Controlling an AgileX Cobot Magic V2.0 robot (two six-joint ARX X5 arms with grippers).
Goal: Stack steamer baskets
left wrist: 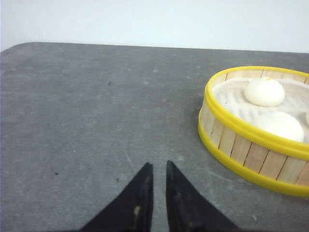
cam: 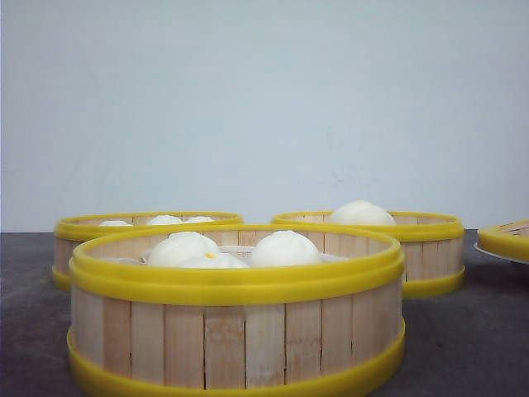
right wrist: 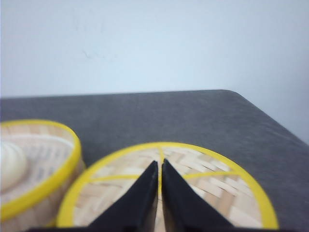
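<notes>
Pincer state first: left pincer (left wrist: 157,166) has its tips nearly pressed together, only a sliver of gap, nothing between them. It hangs over bare grey tabletop (left wrist: 87,106), pointing slightly down, with a steamer basket (left wrist: 256,130) off to one side, apart from it, not touching. Right pincer (right wrist: 159,166) is likewise closed up and empty, hovering over a flat woven disc with a yellow rim (right wrist: 169,186), probably a lid; can't tell whether the tips touch it.

Baskets, front view: near basket (cam: 235,331) sits centre, closest to the robot, with buns (cam: 285,248) inside. Far-left basket (cam: 83,236) and far-right basket (cam: 430,248) sit behind it, both with buns, all three on the tabletop, none stacked. A yellow-rimmed piece (cam: 506,240) clips the right edge, likely that same woven disc.

Step, my read: stacking not begun; both arms look parked ahead of the first grasp.

Next move needs: spread one pincer, bring it to a basket rim, pinch the wall, lift level so buns don't roll, then lower it concentric onto another basket so the rims seat. Buns in the lower basket stand above the rim line, so watch clearance.
</notes>
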